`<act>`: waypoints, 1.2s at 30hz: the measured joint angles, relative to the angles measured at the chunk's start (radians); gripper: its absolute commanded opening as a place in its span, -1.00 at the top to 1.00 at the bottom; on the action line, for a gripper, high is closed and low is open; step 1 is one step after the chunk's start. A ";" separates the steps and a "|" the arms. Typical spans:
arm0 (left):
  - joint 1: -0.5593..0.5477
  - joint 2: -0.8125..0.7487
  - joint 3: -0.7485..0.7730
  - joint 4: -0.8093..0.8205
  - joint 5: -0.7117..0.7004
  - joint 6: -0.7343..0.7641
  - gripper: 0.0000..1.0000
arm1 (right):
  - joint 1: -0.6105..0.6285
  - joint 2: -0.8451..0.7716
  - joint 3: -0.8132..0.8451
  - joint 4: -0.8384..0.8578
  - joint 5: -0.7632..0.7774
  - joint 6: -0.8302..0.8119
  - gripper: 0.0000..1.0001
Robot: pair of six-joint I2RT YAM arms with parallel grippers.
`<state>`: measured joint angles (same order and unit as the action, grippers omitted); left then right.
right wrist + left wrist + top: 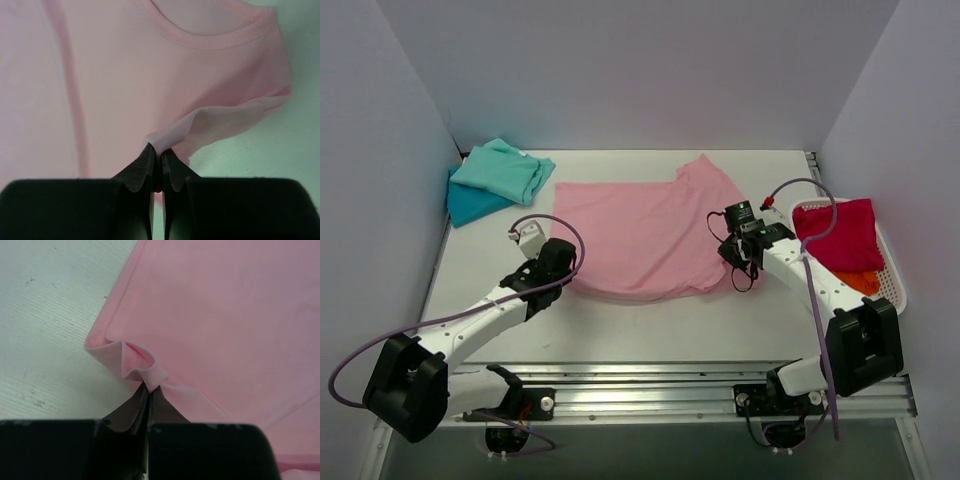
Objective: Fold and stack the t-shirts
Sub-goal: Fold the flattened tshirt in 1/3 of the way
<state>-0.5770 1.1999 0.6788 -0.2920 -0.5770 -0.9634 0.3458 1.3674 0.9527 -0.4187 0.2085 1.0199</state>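
i can read no text, label, brand, number or sign in any of my views, not even on the pink t-shirt [640, 240].

Soft, even overhead light, violet-tinted on the walls [640, 70]; faint shadows on the desk [650, 325]; wrist views sharp mid-frame, dark and soft along the bottom.
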 measured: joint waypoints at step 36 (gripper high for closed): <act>0.282 0.444 0.246 0.226 0.227 0.094 -0.88 | -0.110 0.777 0.788 -0.049 0.049 0.045 -0.97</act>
<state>-0.2947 1.6436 0.9253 -0.0662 -0.3504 -0.8692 0.2356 2.1448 1.7409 -0.4679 0.2577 1.0645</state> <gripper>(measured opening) 0.745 0.788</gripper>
